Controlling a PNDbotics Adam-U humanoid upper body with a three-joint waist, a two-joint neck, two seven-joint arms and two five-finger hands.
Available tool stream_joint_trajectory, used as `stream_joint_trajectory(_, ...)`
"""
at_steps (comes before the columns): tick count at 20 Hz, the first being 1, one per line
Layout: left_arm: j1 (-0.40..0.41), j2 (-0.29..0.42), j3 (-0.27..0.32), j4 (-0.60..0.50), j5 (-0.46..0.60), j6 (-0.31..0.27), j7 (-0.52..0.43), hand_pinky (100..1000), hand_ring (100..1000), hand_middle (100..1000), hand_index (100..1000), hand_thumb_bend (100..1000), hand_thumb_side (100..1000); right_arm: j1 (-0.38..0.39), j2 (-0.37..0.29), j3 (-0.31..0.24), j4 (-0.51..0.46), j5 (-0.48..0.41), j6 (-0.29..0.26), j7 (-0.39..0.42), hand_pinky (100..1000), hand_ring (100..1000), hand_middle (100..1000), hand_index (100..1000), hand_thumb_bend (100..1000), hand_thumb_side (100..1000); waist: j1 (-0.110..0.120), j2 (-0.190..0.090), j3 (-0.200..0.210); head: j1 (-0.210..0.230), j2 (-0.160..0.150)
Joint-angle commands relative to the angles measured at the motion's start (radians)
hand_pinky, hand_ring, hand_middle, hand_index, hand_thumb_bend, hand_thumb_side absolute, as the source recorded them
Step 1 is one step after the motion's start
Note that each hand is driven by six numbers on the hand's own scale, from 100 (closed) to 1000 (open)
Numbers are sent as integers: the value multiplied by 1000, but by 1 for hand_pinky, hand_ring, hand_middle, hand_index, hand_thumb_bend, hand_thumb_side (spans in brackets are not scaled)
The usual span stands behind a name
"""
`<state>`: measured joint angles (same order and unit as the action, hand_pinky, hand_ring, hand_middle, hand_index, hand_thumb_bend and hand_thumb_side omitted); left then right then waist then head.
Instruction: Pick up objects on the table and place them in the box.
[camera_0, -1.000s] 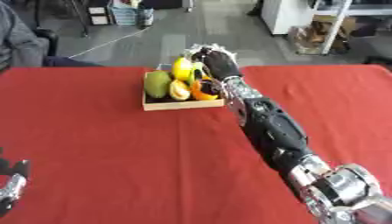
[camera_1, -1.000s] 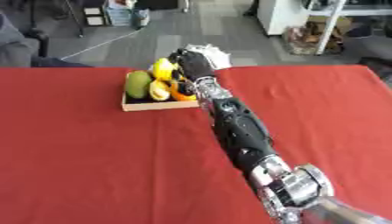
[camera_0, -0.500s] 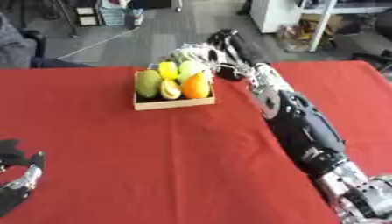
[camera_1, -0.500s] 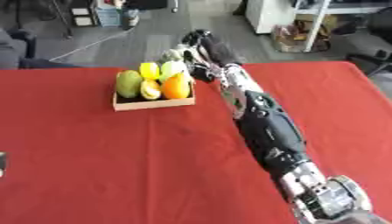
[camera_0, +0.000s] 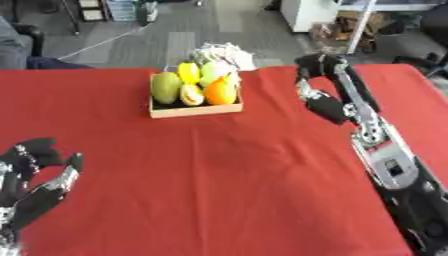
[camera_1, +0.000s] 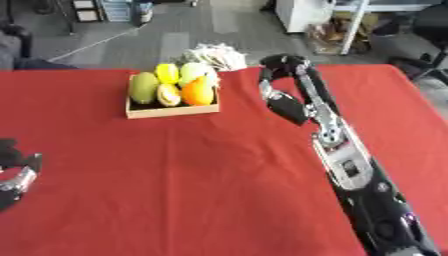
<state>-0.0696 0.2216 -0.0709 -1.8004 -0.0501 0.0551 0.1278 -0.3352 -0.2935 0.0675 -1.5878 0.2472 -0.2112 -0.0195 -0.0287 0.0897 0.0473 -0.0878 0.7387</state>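
Drawing my right hand (camera_0: 325, 106) back over the desk's (camera_0: 219, 175) far right part, fingers curled on nothing, I judge the packing finished. Every fruit sits in the box (camera_0: 194, 107) near the far edge; my left hand (camera_0: 39, 182) idles, spread, at the near left corner.

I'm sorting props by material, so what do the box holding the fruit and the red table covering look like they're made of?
The box looks like light wood with a matte finish: pale tan, flat straight walls, no gloss. It might be cardboard instead; the look leaves that open. The red covering looks like cloth: an even, dull surface with soft shading and no reflections, lying flat over the table.
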Motion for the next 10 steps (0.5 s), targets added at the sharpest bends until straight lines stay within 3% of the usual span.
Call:
stream_joint_trajectory(1, -1, 17, 6, -9, -7, -13, -5, 757, 565, 526, 696, 484, 176, 59, 24, -25, -90, -69, -4, 24, 708, 592, 592, 742, 100, 486, -16, -15, -6, 34, 20)
stream_joint_trajectory(6, 5, 4, 4, 2, -17, -28, -19, 764, 578, 541, 706, 500, 199, 180, 81, -32, -137, -130, 0, 61, 711, 597, 596, 748, 100, 502, -14, -17, -12, 85, 31)
stream_joint_trajectory(10, 20, -2, 2, 11, -28, -37, -32, 766, 582, 546, 710, 511, 211, 218, 100, -25, -137, -152, 10, 79, 708, 593, 592, 745, 100, 507, -12, -22, -8, 106, 31)
